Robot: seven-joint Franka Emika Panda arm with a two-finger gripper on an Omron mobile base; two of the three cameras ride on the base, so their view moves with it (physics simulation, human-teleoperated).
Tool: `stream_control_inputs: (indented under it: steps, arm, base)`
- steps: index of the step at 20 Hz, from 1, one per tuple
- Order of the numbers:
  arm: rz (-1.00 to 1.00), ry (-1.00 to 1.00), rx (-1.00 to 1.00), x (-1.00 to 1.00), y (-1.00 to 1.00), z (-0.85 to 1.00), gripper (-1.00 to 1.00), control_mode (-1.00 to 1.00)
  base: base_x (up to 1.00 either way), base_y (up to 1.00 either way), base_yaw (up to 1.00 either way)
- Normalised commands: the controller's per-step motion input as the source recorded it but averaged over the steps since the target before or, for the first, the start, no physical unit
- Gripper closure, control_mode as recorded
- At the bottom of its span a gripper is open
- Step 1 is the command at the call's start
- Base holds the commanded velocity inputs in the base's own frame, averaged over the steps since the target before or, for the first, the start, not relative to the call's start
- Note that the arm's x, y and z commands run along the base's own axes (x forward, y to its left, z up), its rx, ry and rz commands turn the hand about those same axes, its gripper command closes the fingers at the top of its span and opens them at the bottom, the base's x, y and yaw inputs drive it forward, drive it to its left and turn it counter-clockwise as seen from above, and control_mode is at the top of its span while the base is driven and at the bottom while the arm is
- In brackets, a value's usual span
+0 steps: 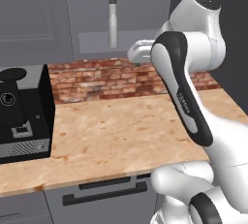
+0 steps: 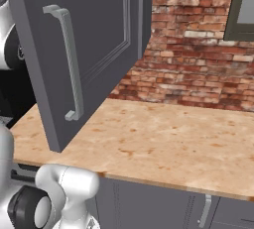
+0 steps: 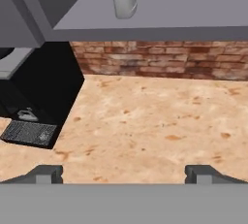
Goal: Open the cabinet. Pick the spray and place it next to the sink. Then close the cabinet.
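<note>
From my remote seat I see the tall dark-grey wall cabinet door [image 2: 84, 49], with its long vertical silver bar handle [image 2: 67, 64], swung out over the speckled tan wooden countertop [image 1: 121, 131], so I judge the opening step done. The white arm with dark joints [image 1: 186, 92] rises on the right of the left base view, bent up toward the cabinet, probably to reach inside. The gripper [image 3: 123, 173] has its two dark fingertips [image 3: 46, 173] spread about as wide as they go, with nothing between them; I read that as readiness to take the bottle. From the hand camera I look down across the counter toward the red brick back wall [image 3: 160, 60]. A black boxy coffee machine [image 1: 22, 114] stands at the left on the counter. A pale slender rounded object [image 1: 113, 22] stands up in the cabinet opening above the counter; I cannot tell whether it is the spray.
</note>
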Motion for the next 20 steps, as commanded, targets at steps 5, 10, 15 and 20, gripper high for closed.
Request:
stream_control_inputs:
  steps: [5,10,15,20]
  arm:
    - [0.01,-0.07,0.04,0.36,0.07,0.03,-1.0,-1.0]
    - [0.0,0.04,0.01,0.07,0.19,0.43,-1.0,-1.0]
    - [0.0,0.01,0.0,0.35,0.33,0.21,-1.0,-1.0]
    - [-0.03,0.0,-0.02,0.41,0.02,0.03,-1.0,-1.0]
  base:
    - [0.0,0.0,0.0]
    - [0.0,0.0,0.0]
    - [0.0,0.0,0.0]
    - [0.0,0.0,0.0]
